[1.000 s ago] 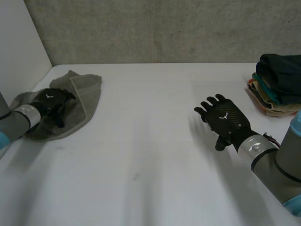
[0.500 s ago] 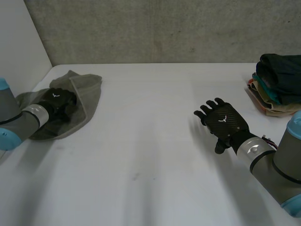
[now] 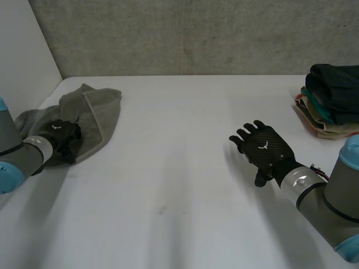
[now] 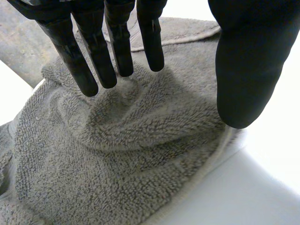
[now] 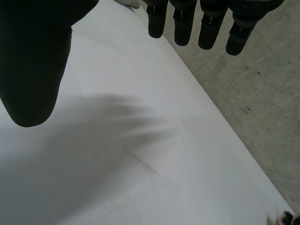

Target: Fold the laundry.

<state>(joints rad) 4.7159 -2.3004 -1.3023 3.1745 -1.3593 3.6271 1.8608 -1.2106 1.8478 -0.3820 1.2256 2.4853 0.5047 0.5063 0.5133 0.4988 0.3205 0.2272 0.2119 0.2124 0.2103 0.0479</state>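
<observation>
Towel (image 3: pixel 95 115) lies at far-left corner of table (image 3: pixel 174 190), w/ L hand (image 3: pixel 60 136) on its near part. Stack of folded clothes (image 3: pixel 332 98) sits at far-right edge. R hand (image 3: pixel 263 148) over bare table, front of stack.

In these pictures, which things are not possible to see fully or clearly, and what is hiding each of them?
1. The grey towel, head view: one part lies under the left hand, and it is crumpled, so its corners cannot be found.
2. The stack of folded clothes, head view: cut off by the right edge, so the number of pieces is unclear.
3. Left wrist view: whether the fingertips touch the towel or hover just above it cannot be told.
</observation>
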